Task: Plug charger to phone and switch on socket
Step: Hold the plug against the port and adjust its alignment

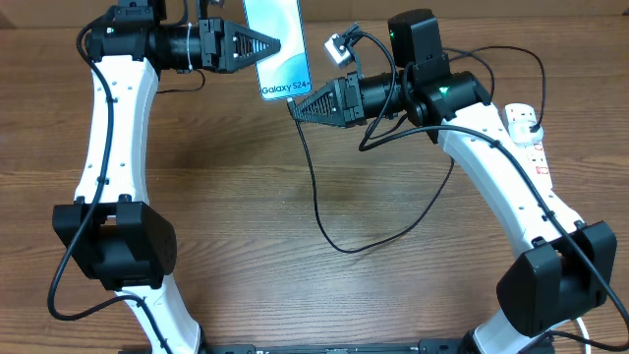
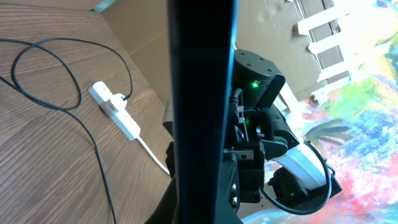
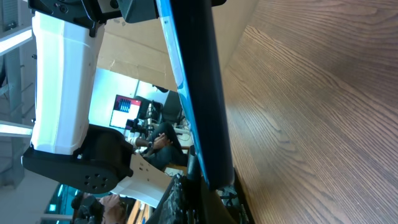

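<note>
Clamping the phone [image 1: 285, 64] at a long edge, left hand [image 1: 273, 44]; right hand [image 1: 295, 106] pinches charger [image 1: 316, 187] at short edge

blue-screened phone [image 1: 278, 44] raised, black charger [image 1: 322, 211] looped, plugged into white socket [image 1: 528, 135]

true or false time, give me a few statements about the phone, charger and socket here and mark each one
1. The left gripper grips the phone by a long side. True.
2. The phone's screen is black. False: it is light blue with dark "Galaxy S24+" text.
3. The right gripper sits at the phone's short edge, next to that text. True.
4. The socket lies on the left arm's side. False: it lies beside the right arm.
5. The charger hangs from the right gripper and loops across the table. True.
</note>
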`<state>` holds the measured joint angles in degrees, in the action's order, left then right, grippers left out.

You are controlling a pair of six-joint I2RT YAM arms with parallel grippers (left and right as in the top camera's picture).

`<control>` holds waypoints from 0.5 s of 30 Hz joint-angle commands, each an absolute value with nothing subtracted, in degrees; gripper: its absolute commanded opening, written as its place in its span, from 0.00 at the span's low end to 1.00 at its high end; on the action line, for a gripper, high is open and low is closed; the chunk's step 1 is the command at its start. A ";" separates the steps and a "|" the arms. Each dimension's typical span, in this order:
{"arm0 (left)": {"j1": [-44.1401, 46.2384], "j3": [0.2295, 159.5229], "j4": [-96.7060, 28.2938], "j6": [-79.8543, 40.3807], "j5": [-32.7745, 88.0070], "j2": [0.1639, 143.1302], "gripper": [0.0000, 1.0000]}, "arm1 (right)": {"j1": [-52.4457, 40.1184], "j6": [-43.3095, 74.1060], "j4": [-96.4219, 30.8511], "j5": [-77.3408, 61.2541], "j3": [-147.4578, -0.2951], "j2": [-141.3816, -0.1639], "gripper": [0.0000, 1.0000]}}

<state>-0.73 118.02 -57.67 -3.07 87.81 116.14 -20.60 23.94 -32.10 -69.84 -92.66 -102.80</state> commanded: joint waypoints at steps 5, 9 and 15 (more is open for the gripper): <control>0.30 118.61 -58.65 -6.52 90.67 115.83 0.04 | -19.00 21.82 -30.24 -66.02 -93.45 -102.56 0.04; 0.30 118.61 -58.57 -7.62 90.67 115.83 0.04 | -19.00 21.82 -30.26 -65.43 -93.45 -102.56 0.04; 0.30 118.61 -58.22 -8.47 90.65 115.83 0.04 | -19.66 21.17 -30.28 -65.47 -93.45 -102.56 0.04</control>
